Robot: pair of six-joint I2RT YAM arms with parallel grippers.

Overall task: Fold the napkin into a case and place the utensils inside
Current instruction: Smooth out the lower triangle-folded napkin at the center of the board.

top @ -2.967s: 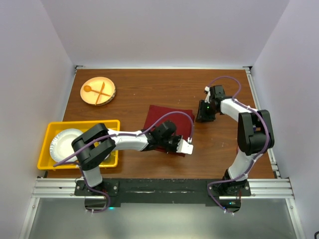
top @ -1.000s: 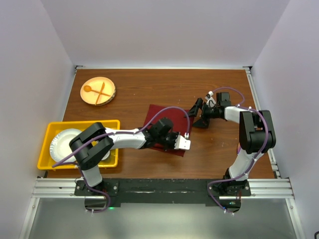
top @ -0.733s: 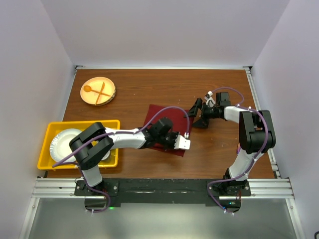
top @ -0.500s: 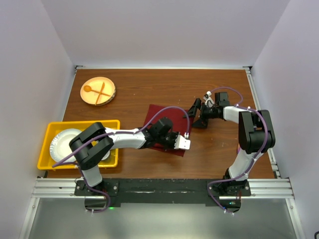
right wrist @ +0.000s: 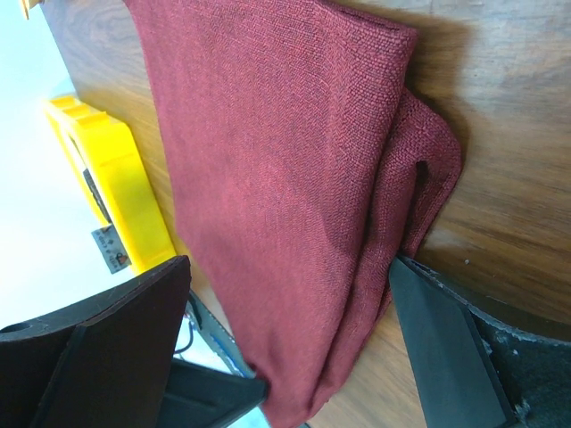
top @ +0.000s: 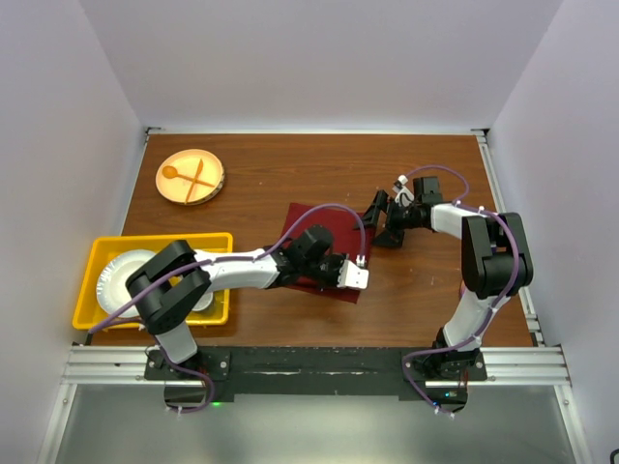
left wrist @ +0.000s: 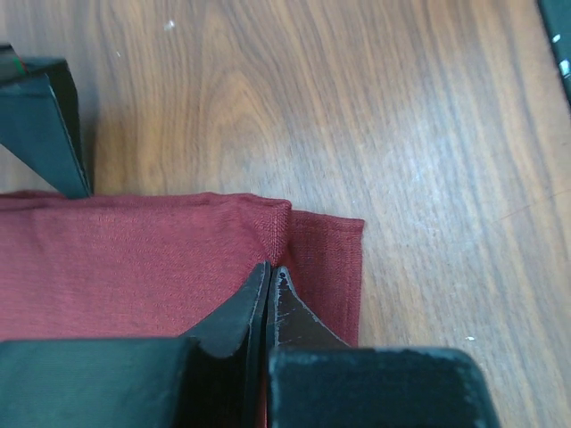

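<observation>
1. The napkin [top: 309,227] is lying folded in layers on the wooden table [top: 290,164], near the middle, to the right of the yellow bin [top: 155,242].
2. The left gripper [left wrist: 269,272] is resting on the napkin's near part with its jaws pressed tight together. The tips are touching the cloth close to a corner where a lower layer is sticking out past the top fold. Cannot tell if a layer is caught between them.
3. The right gripper [right wrist: 288,259] is sitting at the napkin's far right corner with its jaws spread wide, gripping nothing. In the right wrist view the cloth's bunched corner is lying between the two fingers [right wrist: 107,357], with the right one just beside the folded edge.
4. One right finger is showing in the left wrist view, standing at the cloth's far edge.
5. A white plate [top: 121,275] is sitting in the bin.
6. A round wooden plate [top: 208,186] is sitting at the far left, holding an orange spoon and fork [top: 186,176].
</observation>
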